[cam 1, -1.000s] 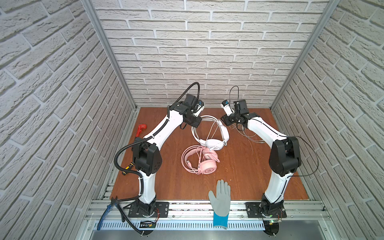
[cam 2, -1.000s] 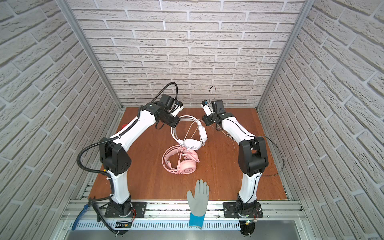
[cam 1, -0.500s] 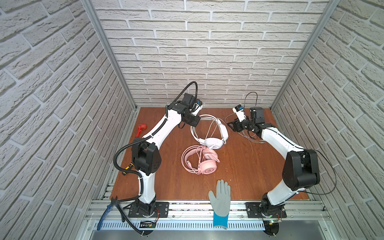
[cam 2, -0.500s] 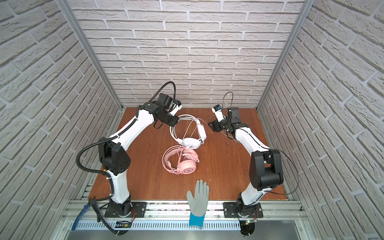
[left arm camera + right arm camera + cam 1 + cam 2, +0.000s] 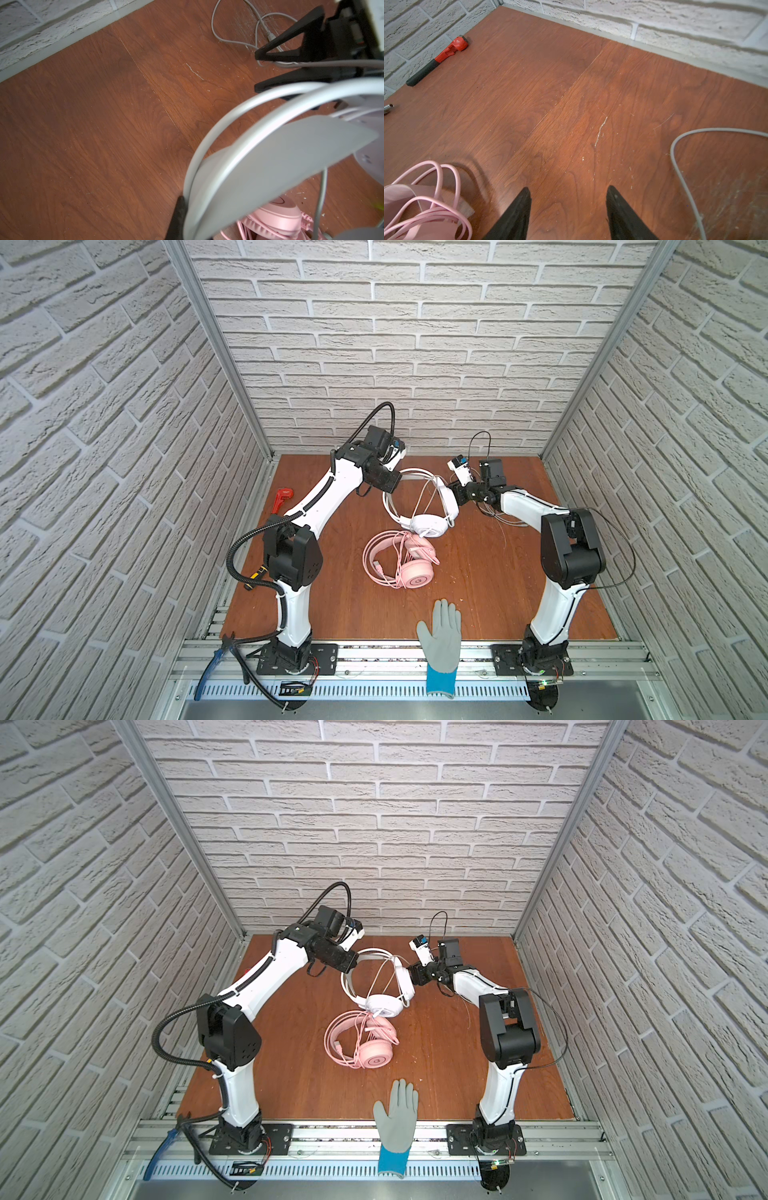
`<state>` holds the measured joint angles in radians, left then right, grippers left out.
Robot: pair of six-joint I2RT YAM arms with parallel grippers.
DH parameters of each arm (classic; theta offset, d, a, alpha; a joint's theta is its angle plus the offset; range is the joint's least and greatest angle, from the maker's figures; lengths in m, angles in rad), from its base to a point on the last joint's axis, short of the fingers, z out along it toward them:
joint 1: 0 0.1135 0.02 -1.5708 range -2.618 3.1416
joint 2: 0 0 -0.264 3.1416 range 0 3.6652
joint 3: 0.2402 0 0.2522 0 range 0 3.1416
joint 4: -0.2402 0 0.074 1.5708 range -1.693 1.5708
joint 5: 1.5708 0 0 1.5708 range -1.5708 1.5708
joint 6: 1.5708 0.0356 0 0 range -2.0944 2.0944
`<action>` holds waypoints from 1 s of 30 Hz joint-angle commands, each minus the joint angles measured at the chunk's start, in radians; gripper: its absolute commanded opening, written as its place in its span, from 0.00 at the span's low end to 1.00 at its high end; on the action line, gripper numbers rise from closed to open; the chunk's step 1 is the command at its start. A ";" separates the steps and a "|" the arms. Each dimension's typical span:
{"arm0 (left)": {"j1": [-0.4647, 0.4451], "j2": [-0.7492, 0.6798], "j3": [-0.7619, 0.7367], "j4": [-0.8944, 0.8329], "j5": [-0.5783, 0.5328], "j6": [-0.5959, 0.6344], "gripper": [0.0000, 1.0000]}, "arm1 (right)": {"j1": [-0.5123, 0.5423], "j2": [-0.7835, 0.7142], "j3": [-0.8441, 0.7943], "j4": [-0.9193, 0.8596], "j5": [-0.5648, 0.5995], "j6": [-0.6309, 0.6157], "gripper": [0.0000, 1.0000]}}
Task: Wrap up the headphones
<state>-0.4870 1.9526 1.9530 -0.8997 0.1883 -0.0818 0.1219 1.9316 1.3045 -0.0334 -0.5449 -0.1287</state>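
Headband of white headset (image 5: 428, 526) clamped in left gripper (image 5: 395, 486); headset hangs just behind pink headset (image 5: 417, 574), lower earcup (image 5: 384, 1004) maybe touching it. Right gripper (image 5: 569, 188) behind-right of pink headset, jaws spread.

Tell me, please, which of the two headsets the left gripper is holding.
The white headphones: the left gripper is shut on their headband, while the pink headphones lie ungripped on the table.
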 commanded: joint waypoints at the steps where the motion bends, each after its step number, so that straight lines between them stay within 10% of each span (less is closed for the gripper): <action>1: 0.014 -0.062 0.051 0.046 0.077 -0.036 0.00 | 0.003 0.021 0.043 0.067 -0.033 0.045 0.54; 30: 0.106 -0.119 0.022 0.331 0.210 -0.294 0.00 | 0.011 0.131 0.056 0.089 -0.144 0.209 0.29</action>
<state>-0.3931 1.8820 1.9568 -0.7036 0.3538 -0.3099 0.1284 2.0720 1.3743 0.0128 -0.6716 0.0582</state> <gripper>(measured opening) 0.077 0.288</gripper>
